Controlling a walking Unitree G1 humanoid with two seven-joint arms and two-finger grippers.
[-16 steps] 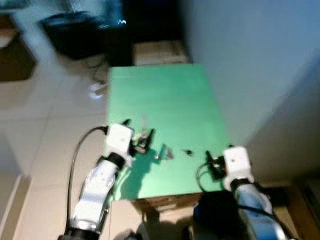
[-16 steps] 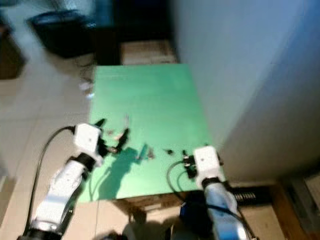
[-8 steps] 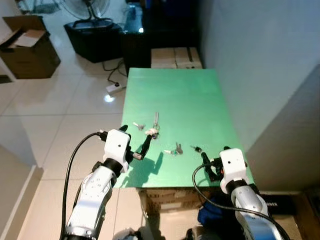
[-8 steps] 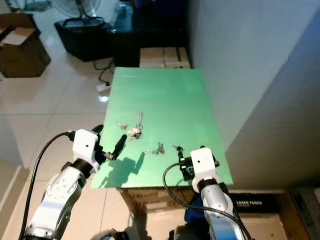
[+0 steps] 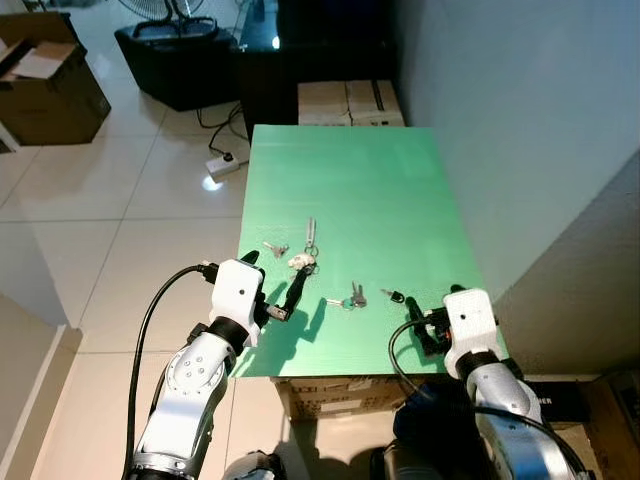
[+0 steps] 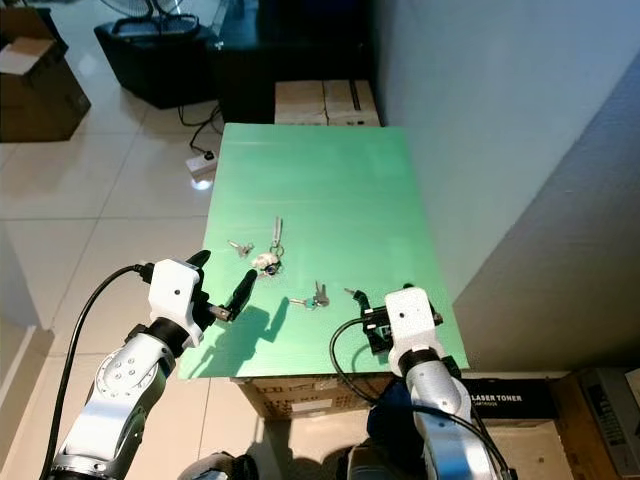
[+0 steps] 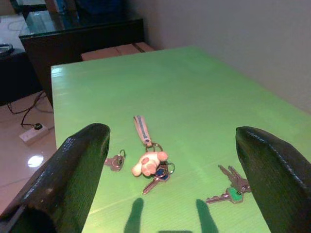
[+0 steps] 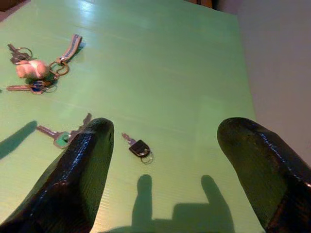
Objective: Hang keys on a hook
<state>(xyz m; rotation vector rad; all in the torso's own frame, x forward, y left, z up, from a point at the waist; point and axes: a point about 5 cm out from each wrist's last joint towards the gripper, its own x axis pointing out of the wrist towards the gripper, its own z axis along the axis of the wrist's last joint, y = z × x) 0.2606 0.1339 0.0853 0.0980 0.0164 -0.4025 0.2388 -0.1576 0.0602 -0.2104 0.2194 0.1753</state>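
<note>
A key bunch (image 5: pixel 305 259) with a pale figurine and a strap lies on the green table (image 5: pixel 350 180), near its middle. Small loose keys (image 5: pixel 275 248) lie to its left. Green-headed keys (image 5: pixel 351 297) and a black-headed key (image 5: pixel 393 296) lie nearer the front edge. My left gripper (image 5: pixel 278 268) hovers open just short of the figurine bunch (image 7: pixel 150 163), with nothing held. My right gripper (image 5: pixel 430 308) stands open at the front right corner, and the black-headed key (image 8: pixel 140 147) lies just ahead of it.
A grey wall (image 5: pixel 520 120) runs along the table's right side. Cardboard boxes (image 5: pixel 350 100) and a dark cabinet (image 5: pixel 310 50) stand beyond the far end. A power strip (image 5: pixel 226 163) and an open carton (image 5: pixel 50 85) sit on the tiled floor at left.
The view was blurred a second ago and has steadied, shifting as the camera moved. Both arms keep much the same pose over the table's front edge, and the keys lie where they were.
</note>
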